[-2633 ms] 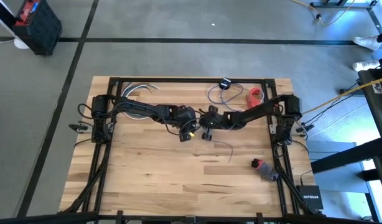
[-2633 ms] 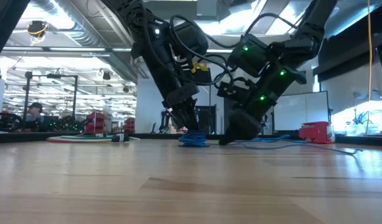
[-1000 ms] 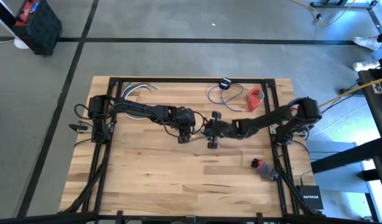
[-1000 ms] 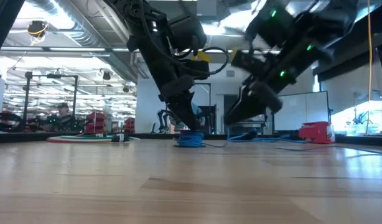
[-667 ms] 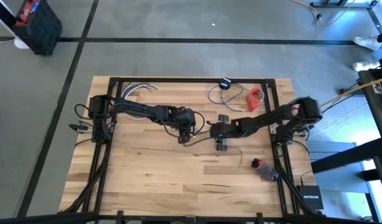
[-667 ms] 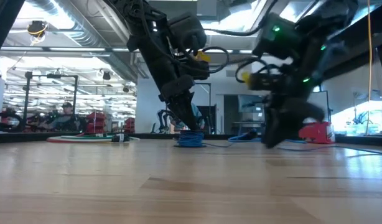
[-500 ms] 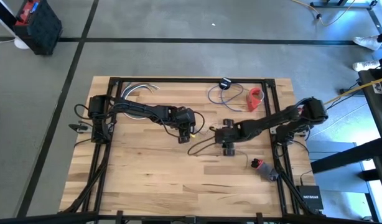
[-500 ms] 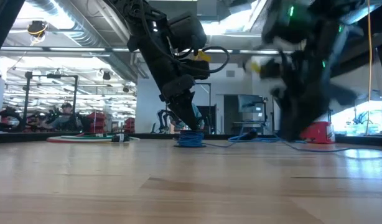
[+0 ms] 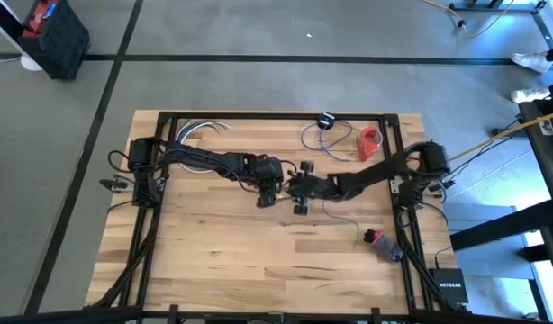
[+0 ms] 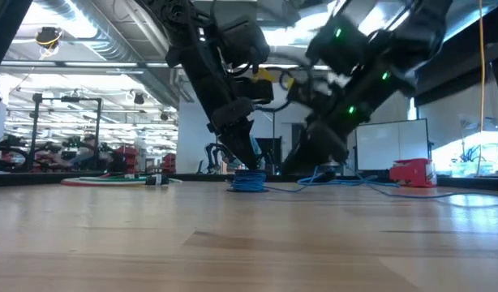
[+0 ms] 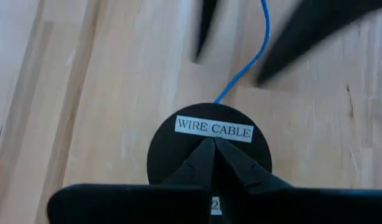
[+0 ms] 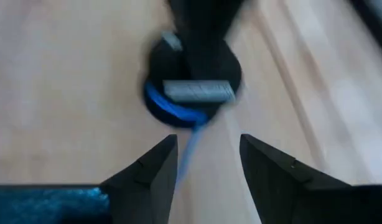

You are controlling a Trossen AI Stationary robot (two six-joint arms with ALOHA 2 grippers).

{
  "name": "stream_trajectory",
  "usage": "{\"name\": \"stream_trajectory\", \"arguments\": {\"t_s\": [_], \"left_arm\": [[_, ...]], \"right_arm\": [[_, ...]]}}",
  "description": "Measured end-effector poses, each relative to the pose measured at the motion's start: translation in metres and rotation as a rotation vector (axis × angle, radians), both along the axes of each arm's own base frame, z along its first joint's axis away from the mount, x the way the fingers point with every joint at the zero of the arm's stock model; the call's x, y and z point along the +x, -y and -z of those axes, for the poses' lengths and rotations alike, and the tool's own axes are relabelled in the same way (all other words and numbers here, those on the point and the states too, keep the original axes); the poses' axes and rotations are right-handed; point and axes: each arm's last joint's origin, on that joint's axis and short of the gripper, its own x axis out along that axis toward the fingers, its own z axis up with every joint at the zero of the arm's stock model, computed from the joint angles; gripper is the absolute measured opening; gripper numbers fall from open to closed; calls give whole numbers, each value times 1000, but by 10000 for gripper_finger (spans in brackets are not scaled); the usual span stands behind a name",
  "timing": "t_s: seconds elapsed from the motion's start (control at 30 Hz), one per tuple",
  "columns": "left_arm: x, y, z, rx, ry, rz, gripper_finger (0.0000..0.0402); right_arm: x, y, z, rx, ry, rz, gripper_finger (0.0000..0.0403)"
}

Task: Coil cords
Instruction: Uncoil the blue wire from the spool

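Clearly the thin blue cord (image 10: 330,183) is light and limp; closed left gripper (image 11: 211,149) pins its spool (image 11: 172,146), open right gripper (image 12: 206,162) should pinch near it.

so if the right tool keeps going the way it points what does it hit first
Most likely the black spool, with the blue cord running between the open right tool fingers toward it. The shut left tool presses on that spool. Depth is unclear.

high: straight down | low: table-level | wrists: close, both on spool (image 11: 208,146)
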Motion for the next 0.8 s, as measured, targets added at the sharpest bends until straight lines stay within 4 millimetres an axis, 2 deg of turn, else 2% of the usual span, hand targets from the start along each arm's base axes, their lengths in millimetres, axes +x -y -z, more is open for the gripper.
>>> {"name": "stream_trajectory", "arguments": {"t_s": [0.1,0.23,0.53,0.67,0.8], "left_arm": [[0,0,0,7,0,8,4],[0,0,0,8,-3,7,4],[0,0,0,9,-1,11,4],[0,0,0,8,-1,12,4],[0,0,0,8,-1,11,4]], "right_arm": [[2,17,15,88,-15,33,177],[8,29,26,166,30,7,177],[12,33,37,192,42,-8,172],[12,32,45,197,24,-10,124],[11,32,50,198,-12,-12,37]]}}
